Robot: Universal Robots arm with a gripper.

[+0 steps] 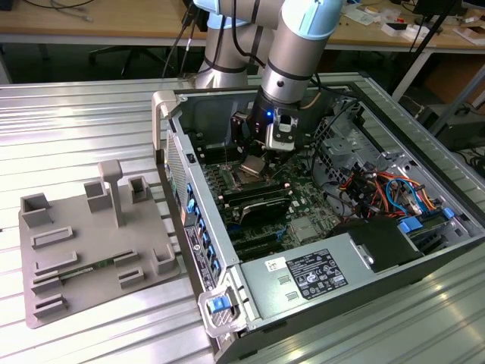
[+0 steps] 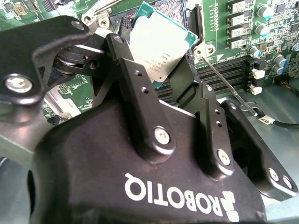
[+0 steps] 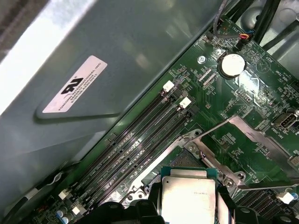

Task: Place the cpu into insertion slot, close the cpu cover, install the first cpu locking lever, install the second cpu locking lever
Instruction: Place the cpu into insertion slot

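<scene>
My gripper point(image 1: 256, 162) reaches down into the open computer case and is shut on the cpu point(image 1: 253, 166), a flat square chip with a silver top and green edge. In both wrist views the chip point(image 2: 156, 44) point(image 3: 189, 200) sits tilted between the black fingers point(image 2: 133, 79), held by its edges. It hangs just above the insertion slot point(image 3: 185, 161), whose dark pin field shows beyond the chip point(image 2: 172, 6). The cpu cover point(image 3: 259, 134), a silver frame, stands swung open beside the socket. A thin wire locking lever point(image 2: 227, 84) lies unlatched along the socket's side.
Long black RAM slots point(image 3: 140, 140) run beside the socket, with a coin battery point(image 3: 232, 64) further off. A grey case wall with a label point(image 3: 74, 86) rises close by. The power supply point(image 1: 303, 277), coloured cables point(image 1: 383, 189) and a grey fixture plate point(image 1: 83, 243) lie around.
</scene>
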